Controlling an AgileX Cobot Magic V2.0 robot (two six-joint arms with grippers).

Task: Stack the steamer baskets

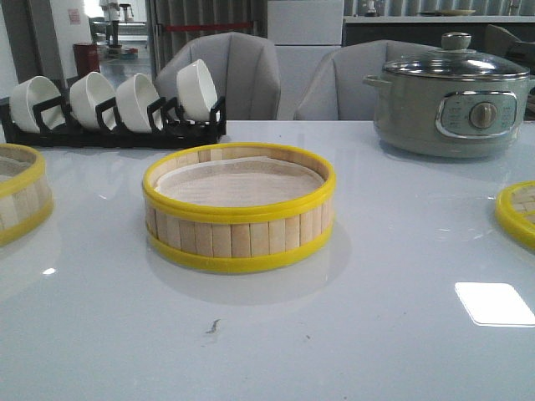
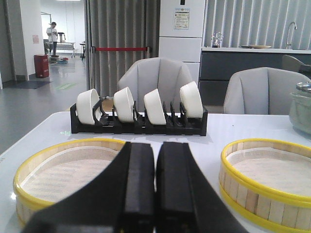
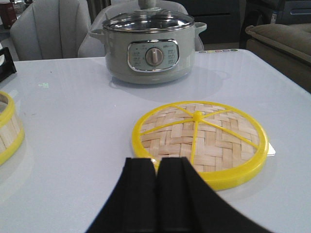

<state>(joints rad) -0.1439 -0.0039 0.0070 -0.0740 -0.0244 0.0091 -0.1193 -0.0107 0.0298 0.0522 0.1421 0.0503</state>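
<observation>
Here the middle steamer basket (image 1: 239,209) stands alone on the white table (image 1: 351,334), with wide free room around it; a second basket (image 1: 18,200) is at the left edge and the woven lid (image 1: 518,213) at the right edge. The left gripper (image 2: 155,194) and the right gripper (image 3: 156,194) both have their fingers pressed together, holding nothing and touching nothing

Bench (image 1: 251,351) bare in front of centre basket (image 1: 239,207) & both sides of it; bowl rack (image 1: 113,109) blocks behind-left, pot (image 1: 451,100) behind-right.
</observation>
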